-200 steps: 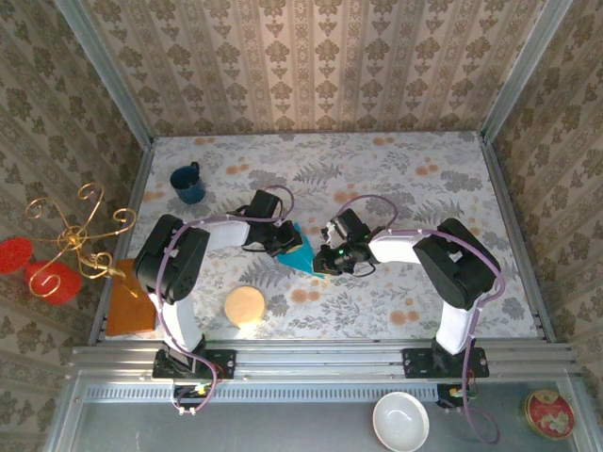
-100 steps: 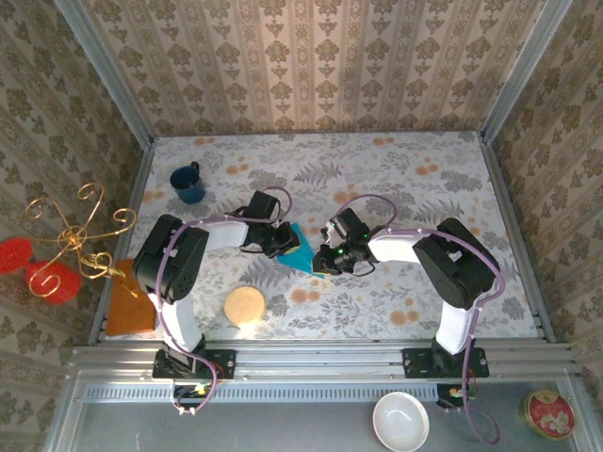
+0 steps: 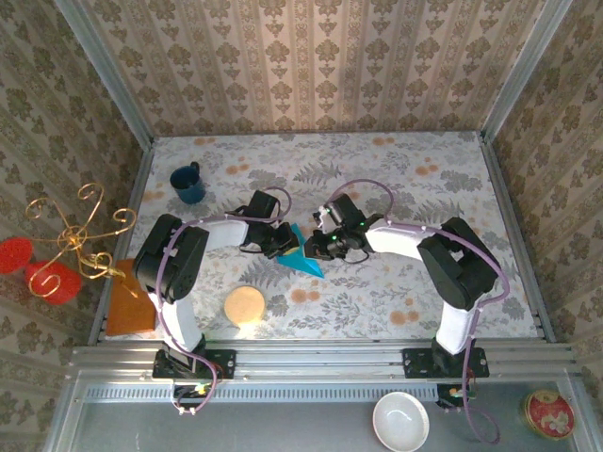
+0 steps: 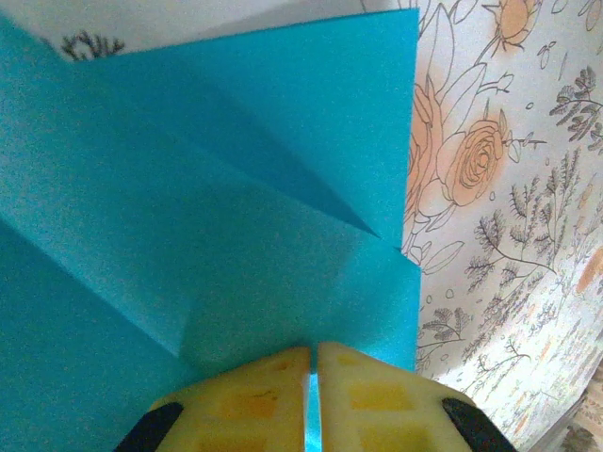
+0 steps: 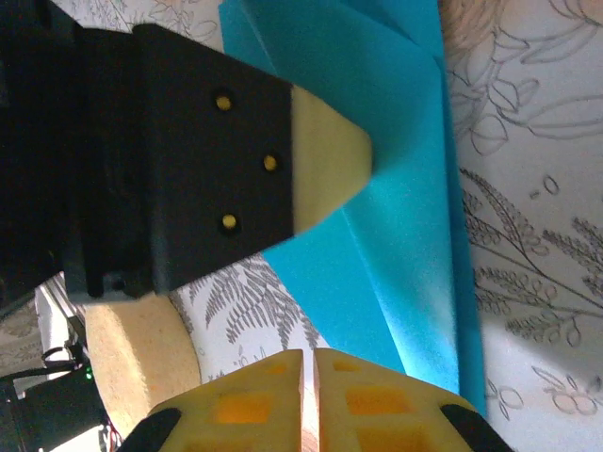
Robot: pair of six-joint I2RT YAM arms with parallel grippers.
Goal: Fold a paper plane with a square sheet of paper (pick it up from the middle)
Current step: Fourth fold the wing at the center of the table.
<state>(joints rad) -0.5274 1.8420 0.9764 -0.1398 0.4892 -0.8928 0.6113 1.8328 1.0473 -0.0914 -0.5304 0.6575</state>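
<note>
Lately moved, right tool [image 3: 325, 247]: stands farther up and left than a second ago, off the near tip of the paper [image 3: 306, 262], which now shows bare.
Meaning for task: reads as a pressing stroke along a crease just ended; leaves the folding midway, with wing folds probably yet to do.
Left tool [image 4: 312, 356]: rests closed on top of the paper, a thin blue sliver between its pads.
Right tool grip: clenched, pads together, nothing blue between them; sits just beside the paper.
Paper's place: lies on the counter [image 3: 405, 188] between the two tools, near the middle.
Paper's look: bright turquoise, layered in diagonal flaps with crisp creases; tapers to a sharp point aimed near-right.
</note>
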